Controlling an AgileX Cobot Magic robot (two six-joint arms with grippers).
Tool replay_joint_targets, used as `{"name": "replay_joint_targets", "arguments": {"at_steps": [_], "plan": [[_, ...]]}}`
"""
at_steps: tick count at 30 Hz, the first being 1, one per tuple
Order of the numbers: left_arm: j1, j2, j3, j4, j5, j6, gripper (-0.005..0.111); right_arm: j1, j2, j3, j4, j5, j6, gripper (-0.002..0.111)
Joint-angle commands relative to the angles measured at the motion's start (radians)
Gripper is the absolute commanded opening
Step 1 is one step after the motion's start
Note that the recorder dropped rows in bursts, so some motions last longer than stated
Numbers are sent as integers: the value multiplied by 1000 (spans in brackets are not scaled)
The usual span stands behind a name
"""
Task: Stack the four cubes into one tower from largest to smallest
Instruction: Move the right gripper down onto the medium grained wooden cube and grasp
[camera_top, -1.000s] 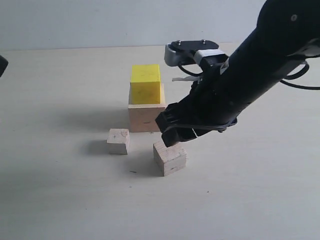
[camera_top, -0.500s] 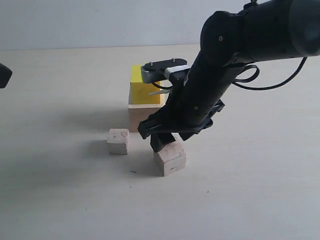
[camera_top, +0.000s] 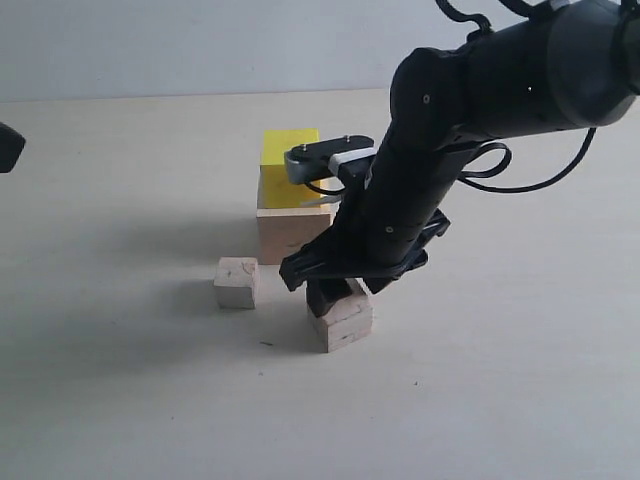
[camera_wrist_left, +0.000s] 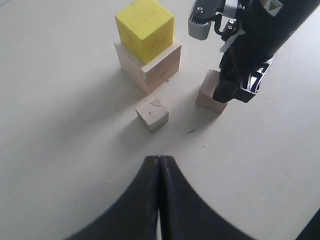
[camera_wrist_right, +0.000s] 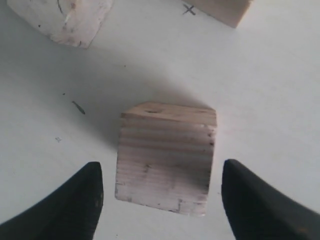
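Right wrist view: the right pincer (camera_wrist_right: 161, 170) is being held released, its jaws spread wide on either side of the medium bare wood cube (camera_wrist_right: 165, 160). A gap is showing at each side, so nothing is being grasped. That cube is being borne by the desk (camera_top: 500, 400). Just beside it, on its left in the exterior view, the smallest cube (camera_top: 237, 282) is being borne too. Behind the medium cube, the largest pale cube (camera_top: 285, 232) is being topped by the yellow cube (camera_top: 283, 160). Well apart from the medium cube, the left pincer (camera_wrist_left: 159, 167) is being held clenched, empty.
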Motion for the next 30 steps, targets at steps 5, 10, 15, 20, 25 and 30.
{"name": "replay_joint_targets", "arguments": {"at_steps": [5,10,15,20,25,30], "plan": [[1,-5,8,-12,-18,-2,0,2,34,-7,10,-13,0,65],[1,-5,8,-12,-24,3,0,2,50,-7,15,-23,0,65],[1,-5,8,-12,-24,18,0,2,76,-7,26,-23,0,65],[1,-5,8,-12,-24,21,0,2,77,-7,26,-25,0,64],[1,-5,8,-12,-24,21,0,2,77,-7,26,-11,0,48],[1,-5,8,-12,-24,25,0,2,64,-7,26,62,0,15]]}}
